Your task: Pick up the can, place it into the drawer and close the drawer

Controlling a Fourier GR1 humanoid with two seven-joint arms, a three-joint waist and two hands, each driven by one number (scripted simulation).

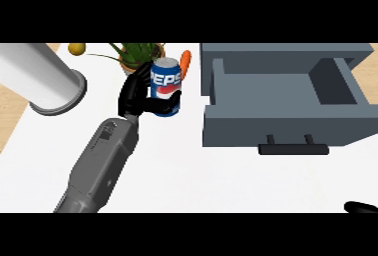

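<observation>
Behind the can (165,85), toward the far edge of the counter (192,175), stands a potted plant (136,54) with thin green leaves; an orange carrot (185,64) leans upright just beside the can, between it and the drawer (284,107); a yellow lemon (76,48) lies near the far left corner; a big white cylinder (40,77) with a grey rim stands upright at the left, well apart from the drawer; the carrot is the only thing between can and drawer. White and flat, the counter fills most of the view, with a strip of pale wood floor (11,112) showing past its left edge. Grey and pulled open, the drawer shows its bare inside and a dark handle (293,148) on the near face. Blue with red and white lettering, the can stands upright left of the drawer; the left hand (136,97), at the end of a grey forearm, wraps it from the left and from below, its black fingers curled round the can's side. At the lower right edge only a black tip of the right hand (360,207) shows, and I cannot tell how it is set.
</observation>
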